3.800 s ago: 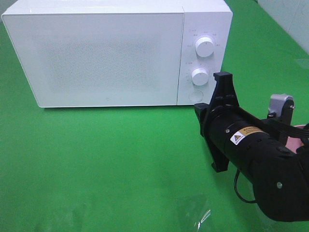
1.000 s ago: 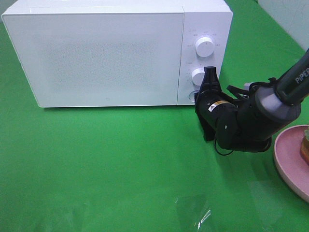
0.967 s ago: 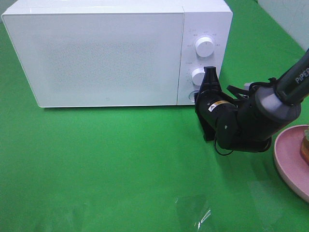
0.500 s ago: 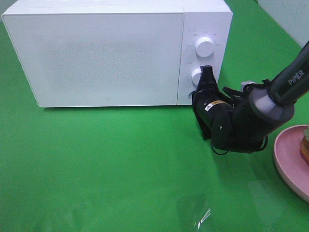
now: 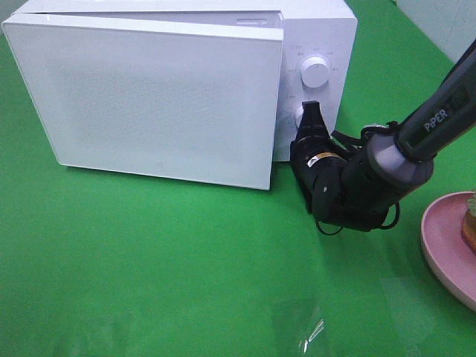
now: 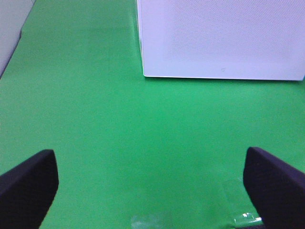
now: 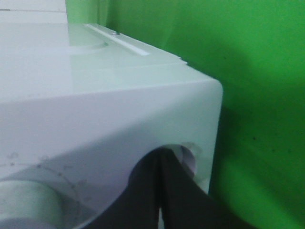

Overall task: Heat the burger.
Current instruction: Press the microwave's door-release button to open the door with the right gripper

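Observation:
Only a sliver of the burger (image 5: 470, 223) shows at the right edge of the exterior high view, sitting on a round pink plate (image 5: 443, 245). The white microwave (image 5: 316, 30) stands at the back, its door (image 5: 149, 97) swung a little ajar. My right gripper (image 5: 308, 126) is shut, its tips pressed against the round button low on the control panel; the right wrist view shows the closed fingertips (image 7: 159, 164) at that button (image 7: 189, 157). My left gripper (image 6: 151, 174) is open over bare green cloth, short of the microwave (image 6: 224, 38), holding nothing.
Two white knobs sit on the control panel, the upper one (image 5: 314, 72) in plain view, the lower partly behind my right gripper. Green cloth (image 5: 163, 260) covers the table in front of the microwave. A scrap of clear tape (image 5: 309, 335) lies near the front edge.
The microwave door, flush shut half a second ago, has popped ajar at its right edge. My right gripper has pushed slightly further left against the panel's button.

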Controlling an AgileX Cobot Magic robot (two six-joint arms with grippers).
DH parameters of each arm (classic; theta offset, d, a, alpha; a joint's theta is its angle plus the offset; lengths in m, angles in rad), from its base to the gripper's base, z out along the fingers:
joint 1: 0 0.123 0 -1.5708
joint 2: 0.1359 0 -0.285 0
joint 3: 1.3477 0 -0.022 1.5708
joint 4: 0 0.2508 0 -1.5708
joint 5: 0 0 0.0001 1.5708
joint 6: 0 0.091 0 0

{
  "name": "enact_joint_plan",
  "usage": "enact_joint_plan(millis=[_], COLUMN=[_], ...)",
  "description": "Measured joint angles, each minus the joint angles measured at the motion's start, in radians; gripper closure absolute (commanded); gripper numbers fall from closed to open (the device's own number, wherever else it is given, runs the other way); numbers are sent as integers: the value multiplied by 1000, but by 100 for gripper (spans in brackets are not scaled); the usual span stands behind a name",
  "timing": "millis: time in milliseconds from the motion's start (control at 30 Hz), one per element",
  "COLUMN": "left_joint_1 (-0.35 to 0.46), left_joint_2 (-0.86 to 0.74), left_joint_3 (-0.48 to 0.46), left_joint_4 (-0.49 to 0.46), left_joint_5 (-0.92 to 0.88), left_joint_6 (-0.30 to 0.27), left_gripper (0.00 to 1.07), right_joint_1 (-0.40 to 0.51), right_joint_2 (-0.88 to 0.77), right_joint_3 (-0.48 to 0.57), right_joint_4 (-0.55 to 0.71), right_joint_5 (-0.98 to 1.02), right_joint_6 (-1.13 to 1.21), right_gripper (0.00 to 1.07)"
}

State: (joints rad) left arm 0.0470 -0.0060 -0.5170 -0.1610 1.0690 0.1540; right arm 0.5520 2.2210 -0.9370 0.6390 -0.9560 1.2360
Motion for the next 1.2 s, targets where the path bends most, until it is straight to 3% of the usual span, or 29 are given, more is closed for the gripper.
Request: enact_joint_plan(millis=[867,1200], left_joint_1=[0,0], left_joint_2=[0,0], left_joint_3=[0,0], left_joint_4=[0,0], left_joint_5=[0,0], left_joint_6=[0,0], left_gripper=[9,9], right_joint_1=[6,-12], right_joint_2=[1,-30], right_joint_3=[-3,29], right_joint_4=[12,-62], right_joint_5=[0,31], right_joint_6=[10,25], right_gripper=[107,107])
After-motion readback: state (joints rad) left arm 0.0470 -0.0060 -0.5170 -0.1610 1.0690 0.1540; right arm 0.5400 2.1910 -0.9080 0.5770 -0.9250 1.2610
